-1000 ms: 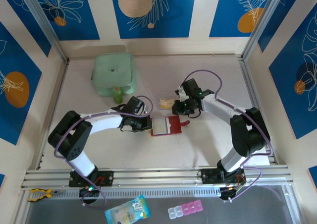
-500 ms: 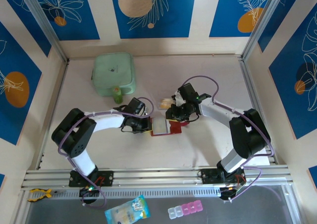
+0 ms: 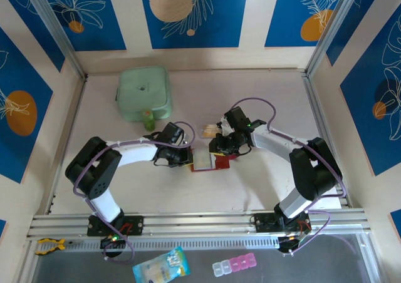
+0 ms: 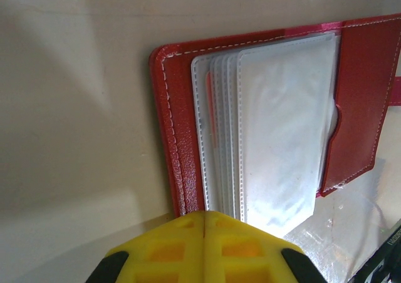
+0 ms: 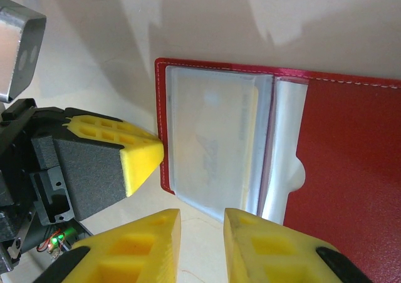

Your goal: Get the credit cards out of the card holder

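Note:
The dark red card holder [image 3: 205, 162] lies open at the table's middle, its pale clear sleeves [image 4: 276, 139] fanned out. A whitish card [image 5: 213, 139] shows inside the top sleeve. My left gripper [image 4: 205, 219] is shut, and its yellow tip rests on the holder's left edge; the same tip [image 5: 143, 159] shows in the right wrist view. My right gripper [image 5: 202, 223] is open with a narrow gap, just off the lower edge of the sleeves, and nothing sits between its fingers [image 5: 254, 236]. A tan card [image 3: 208, 130] lies on the table behind the holder.
A mint-green square pouch [image 3: 144, 94] sits at the back left. Aluminium rails [image 3: 200, 221] edge the table's front. A light blue packet [image 3: 160, 265] and a pink pill box [image 3: 233, 265] lie in front of the rails.
My right gripper has moved left and nearer, from behind the holder to over its right half. The holder has stayed in place. The left gripper has stayed at its edge.

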Tool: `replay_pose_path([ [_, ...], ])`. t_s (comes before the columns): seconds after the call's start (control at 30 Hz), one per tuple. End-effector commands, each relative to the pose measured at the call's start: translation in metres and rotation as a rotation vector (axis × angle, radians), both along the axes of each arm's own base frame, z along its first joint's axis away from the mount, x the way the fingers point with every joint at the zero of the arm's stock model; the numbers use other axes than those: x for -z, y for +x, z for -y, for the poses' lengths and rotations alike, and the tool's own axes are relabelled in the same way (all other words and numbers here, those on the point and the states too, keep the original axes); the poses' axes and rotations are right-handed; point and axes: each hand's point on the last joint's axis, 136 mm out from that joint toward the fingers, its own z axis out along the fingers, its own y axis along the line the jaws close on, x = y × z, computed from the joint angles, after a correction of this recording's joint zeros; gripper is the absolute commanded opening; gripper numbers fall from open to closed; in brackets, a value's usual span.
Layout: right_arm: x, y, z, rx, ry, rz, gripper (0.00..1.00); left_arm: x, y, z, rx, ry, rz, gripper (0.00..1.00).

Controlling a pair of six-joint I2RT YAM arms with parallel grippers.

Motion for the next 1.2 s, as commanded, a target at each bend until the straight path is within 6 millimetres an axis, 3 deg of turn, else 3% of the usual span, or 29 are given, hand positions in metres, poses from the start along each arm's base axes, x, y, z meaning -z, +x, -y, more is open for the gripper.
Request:
replay_pose_path([
  [0.0, -0.010, -0.006, -0.003, -0.012, 0.029, -0.002, 0.25, -0.002, 0.000, 0.009, 0.019, -0.023, -0.004, 0.03],
  [0.3, -0.010, -0.009, -0.005, -0.010, 0.044, -0.017, 0.26, 0.016, -0.005, -0.009, 0.012, 0.086, -0.023, 0.02],
  [0.57, -0.015, -0.012, -0.028, -0.007, 0.154, -0.053, 0.38, 0.014, -0.002, -0.015, 0.014, 0.124, -0.005, 0.01],
  [0.97, 0.010, -0.011, -0.047, -0.014, 0.110, -0.127, 0.39, 0.013, -0.001, -0.012, 0.012, 0.104, 0.002, 0.01],
  [1.17, 0.021, -0.007, -0.047, -0.022, 0.055, -0.125, 0.38, 0.013, -0.003, -0.012, 0.014, 0.103, -0.003, 0.01],
])
